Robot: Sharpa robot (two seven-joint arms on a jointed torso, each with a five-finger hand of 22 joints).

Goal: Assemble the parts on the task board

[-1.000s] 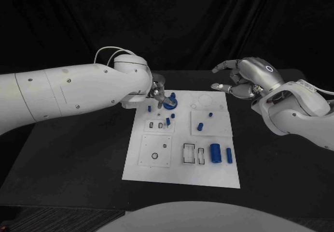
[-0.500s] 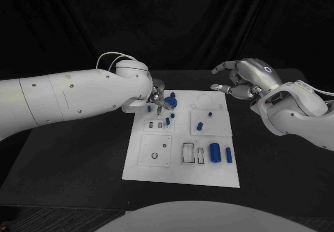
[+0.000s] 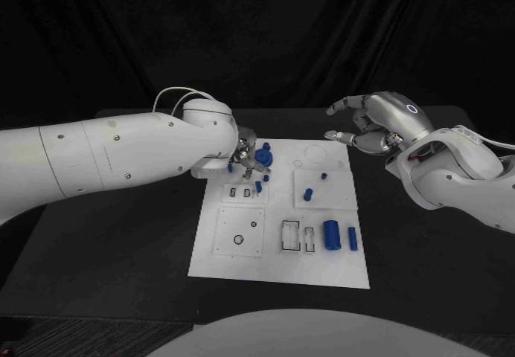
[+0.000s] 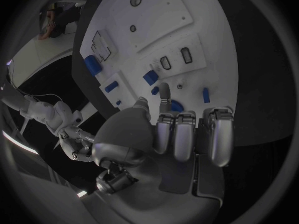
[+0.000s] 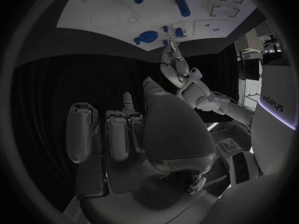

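Observation:
The white task board lies mid-table with blue parts on it. My left hand hovers low over its far left area, beside a round blue part. In the left wrist view one finger and the thumb reach down, apart, towards a small blue peg and the round part; nothing shows between them. My right hand hangs raised beyond the board's far right corner, fingers loosely curled and holding nothing. The right wrist view shows the board and the left hand.
Two short pegs lie just nearer than the left hand. A thick blue cylinder and a slim one lie near the board's right edge, with more pegs mid-right. Black table surrounds the board.
My left arm has swung in and its hand has slid slightly nearer and to the right over the board's far left area. The right hand has hardly moved.

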